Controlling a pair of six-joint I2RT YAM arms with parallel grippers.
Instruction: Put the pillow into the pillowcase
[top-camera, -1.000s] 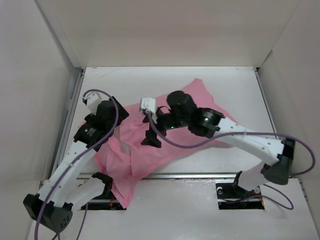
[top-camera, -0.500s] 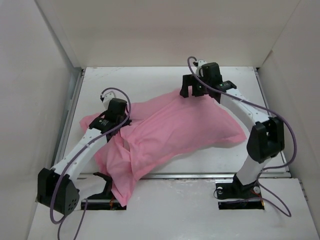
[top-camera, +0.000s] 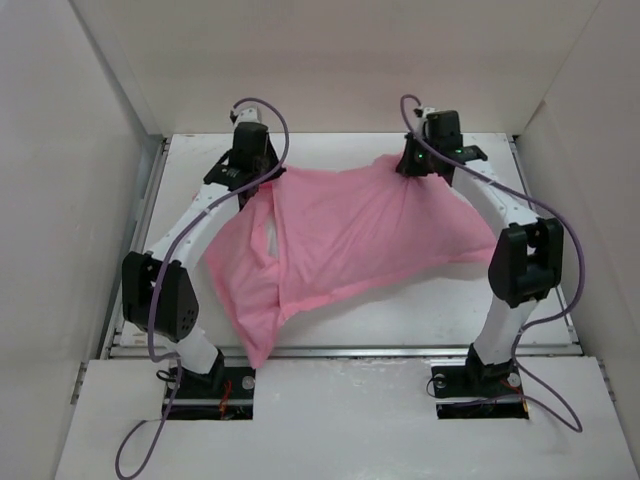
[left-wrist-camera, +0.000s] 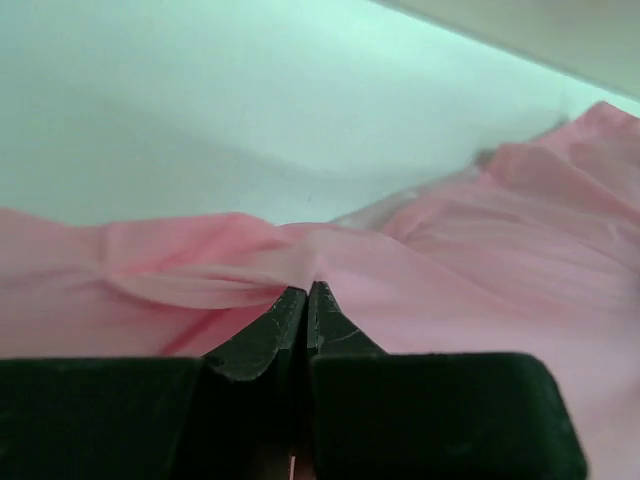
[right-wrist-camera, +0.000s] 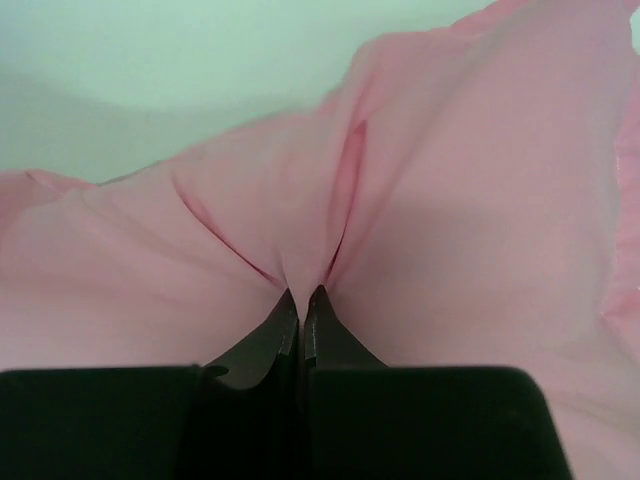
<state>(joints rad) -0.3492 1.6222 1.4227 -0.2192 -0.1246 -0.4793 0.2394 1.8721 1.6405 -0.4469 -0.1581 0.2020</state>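
The pink pillowcase (top-camera: 350, 240) hangs spread from my grippers over the middle of the table. No pillow is in view; the pink cloth is loose and looks empty. My left gripper (top-camera: 264, 180) is at the cloth's far left corner, and in the left wrist view it (left-wrist-camera: 306, 290) is shut on a pinched ridge of the pillowcase (left-wrist-camera: 480, 230). My right gripper (top-camera: 408, 166) is at the far right corner. In the right wrist view it (right-wrist-camera: 301, 293) is shut on a gathered fold of the pillowcase (right-wrist-camera: 450, 200), with creases running into its tips.
White walls (top-camera: 100, 150) close in the table on the left, back and right. A narrow tail of the pillowcase (top-camera: 255, 345) reaches the table's near edge rail (top-camera: 400, 350). Both arms stretch far back along the two sides.
The left arm has swung from the middle left to the far left, carrying its corner of the pillowcase back. The right gripper has shut on the far right corner. The cloth now hangs stretched between them.
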